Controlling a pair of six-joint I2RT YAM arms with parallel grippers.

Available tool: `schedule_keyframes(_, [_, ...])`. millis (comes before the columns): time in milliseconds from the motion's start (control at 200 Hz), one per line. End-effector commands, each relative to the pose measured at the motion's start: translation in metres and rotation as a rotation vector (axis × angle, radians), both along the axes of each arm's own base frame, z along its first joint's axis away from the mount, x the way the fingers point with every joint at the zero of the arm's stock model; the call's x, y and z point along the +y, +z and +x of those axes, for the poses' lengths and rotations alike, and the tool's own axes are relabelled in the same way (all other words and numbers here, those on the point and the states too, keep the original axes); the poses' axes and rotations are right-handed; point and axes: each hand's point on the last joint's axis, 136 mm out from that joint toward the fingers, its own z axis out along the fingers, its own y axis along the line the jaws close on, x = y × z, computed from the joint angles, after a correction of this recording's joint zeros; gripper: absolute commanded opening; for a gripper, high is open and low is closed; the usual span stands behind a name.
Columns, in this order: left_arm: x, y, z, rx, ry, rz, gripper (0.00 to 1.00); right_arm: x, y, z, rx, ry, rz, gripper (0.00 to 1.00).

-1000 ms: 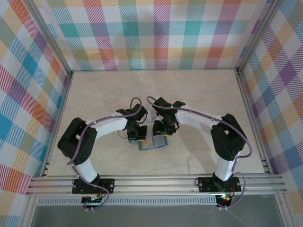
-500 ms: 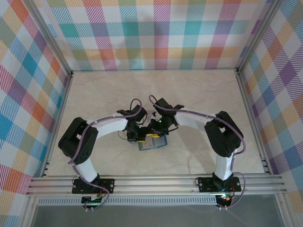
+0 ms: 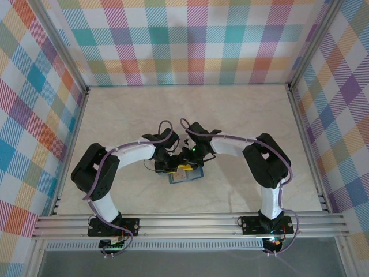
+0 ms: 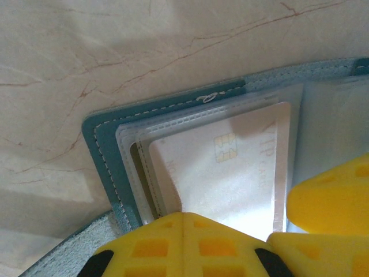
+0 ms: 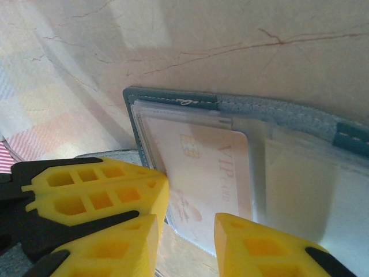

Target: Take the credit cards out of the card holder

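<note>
The left tool [image 4: 268, 235] has its fingers together, low over the near end of a white card [image 4: 230, 173]. The right tool [image 5: 187, 228] is open, one finger on either side of that card's end. The card sits in a clear pocket [image 4: 131, 151] of the teal card holder [image 4: 104, 150]. The holder lies open on the counter [image 3: 242, 115], at 6 o'clock of both tools.

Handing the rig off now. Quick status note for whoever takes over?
Left gripper: at the near edge of the card holder, jaws almost together; grip unclear.
Right gripper: open, straddling the near edge of the top credit card.
The holder lies open on the table, with the card among its clear pockets.
Done: holder opened.
Left: pull the cards out; none is out yet.
</note>
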Motion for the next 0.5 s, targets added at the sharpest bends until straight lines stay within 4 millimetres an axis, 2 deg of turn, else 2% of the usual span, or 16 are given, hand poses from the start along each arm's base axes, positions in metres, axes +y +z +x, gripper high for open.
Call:
schedule_keyframes(0, [0.009, -0.005, -0.010, 0.011, -0.014, 0.043, 0.00, 0.000, -0.014, -0.003, 0.027, 0.005, -0.011, 0.33])
schedule_keyframes(205, [0.010, -0.005, -0.011, 0.011, -0.013, 0.045, 0.00, -0.008, -0.025, -0.003, 0.027, 0.004, -0.060, 0.33])
schedule_keyframes(495, [0.009, -0.002, -0.009, 0.007, -0.013, 0.042, 0.00, -0.024, -0.030, -0.001, -0.017, 0.017, -0.158, 0.33])
